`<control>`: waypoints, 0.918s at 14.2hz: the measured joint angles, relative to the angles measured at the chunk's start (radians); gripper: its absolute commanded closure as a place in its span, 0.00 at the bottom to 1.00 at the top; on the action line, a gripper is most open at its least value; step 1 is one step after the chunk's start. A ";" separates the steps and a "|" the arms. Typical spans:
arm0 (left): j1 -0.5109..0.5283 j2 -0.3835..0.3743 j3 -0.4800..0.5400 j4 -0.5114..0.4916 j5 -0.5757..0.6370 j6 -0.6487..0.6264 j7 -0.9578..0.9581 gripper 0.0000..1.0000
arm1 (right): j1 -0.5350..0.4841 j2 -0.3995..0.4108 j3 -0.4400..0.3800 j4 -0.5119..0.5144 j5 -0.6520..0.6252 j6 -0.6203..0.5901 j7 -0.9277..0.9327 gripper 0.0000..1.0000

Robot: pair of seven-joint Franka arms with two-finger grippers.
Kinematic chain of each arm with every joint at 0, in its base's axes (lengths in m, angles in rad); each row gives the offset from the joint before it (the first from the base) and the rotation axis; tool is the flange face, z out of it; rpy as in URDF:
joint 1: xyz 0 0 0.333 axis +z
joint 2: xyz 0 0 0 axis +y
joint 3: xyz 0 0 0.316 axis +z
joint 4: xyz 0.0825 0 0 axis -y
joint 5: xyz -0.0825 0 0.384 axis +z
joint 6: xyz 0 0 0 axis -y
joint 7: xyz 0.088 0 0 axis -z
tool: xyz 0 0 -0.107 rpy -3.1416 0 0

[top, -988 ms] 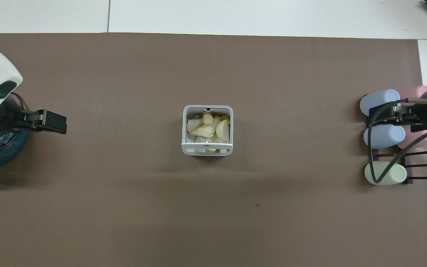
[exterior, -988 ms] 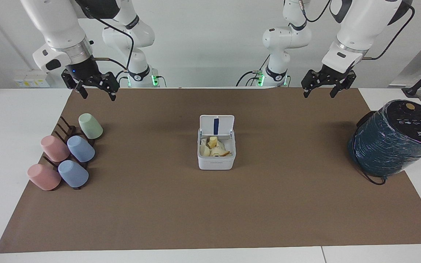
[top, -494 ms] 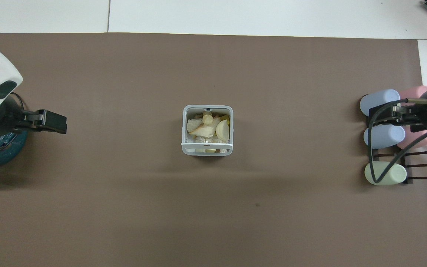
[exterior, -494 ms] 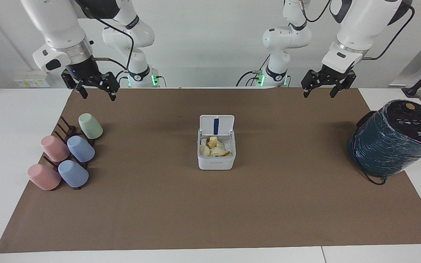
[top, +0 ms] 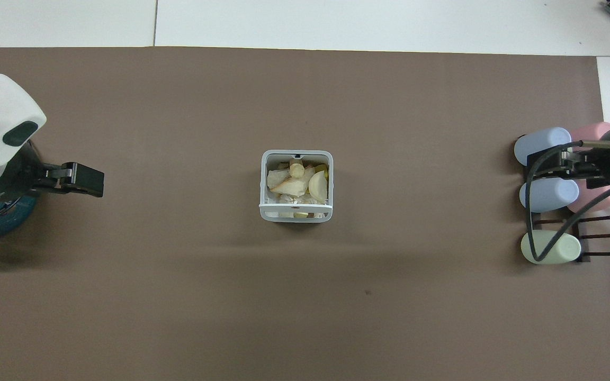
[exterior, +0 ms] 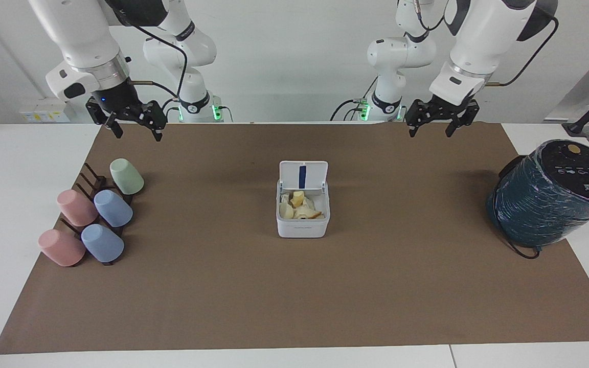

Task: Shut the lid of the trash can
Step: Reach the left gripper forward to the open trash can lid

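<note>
The trash can [exterior: 302,214] sits mid-frame on bare brown mat [exterior: 294,296], lid [exterior: 303,176] upright. Upper right, the left gripper [exterior: 431,122], fingers apart, has shifted toward centre; the right gripper [exterior: 133,123] waits, fingers apart.

A white counter [exterior: 28,168] filled the scene, with a large brown mat [exterior: 294,286] spread over most of its top and pale margins showing at the sides and along the edge farthest from the robots. A plain white wall [exterior: 294,61] rose at the robots' end. The light was even and soft, leaving only faint shadows on the mat.
</note>
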 measured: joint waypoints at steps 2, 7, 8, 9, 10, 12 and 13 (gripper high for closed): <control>-0.059 -0.016 -0.004 -0.036 0.000 0.019 -0.043 0.97 | 0.000 0.000 0.000 0.000 0.000 0.000 0.000 0.00; -0.193 -0.072 -0.008 -0.156 -0.023 0.109 -0.100 0.97 | 0.000 0.000 0.000 0.000 0.000 0.000 0.000 0.00; -0.228 -0.083 -0.008 -0.193 -0.042 0.157 -0.144 0.97 | 0.000 0.000 0.000 0.000 0.000 0.000 0.000 0.00; -0.262 -0.091 -0.009 -0.225 -0.057 0.205 -0.189 0.97 | 0.000 0.000 0.000 0.000 0.000 0.000 0.000 0.00; -0.293 -0.095 -0.010 -0.249 -0.068 0.243 -0.235 0.97 | 0.000 0.000 0.000 0.000 0.000 0.000 0.000 0.00; -0.350 -0.095 -0.010 -0.280 -0.073 0.305 -0.323 0.97 | 0.000 0.000 0.000 0.000 0.000 0.000 0.000 0.00; -0.370 -0.093 -0.010 -0.296 -0.073 0.352 -0.358 0.97 | 0.000 0.000 0.000 0.000 0.000 0.000 0.000 0.00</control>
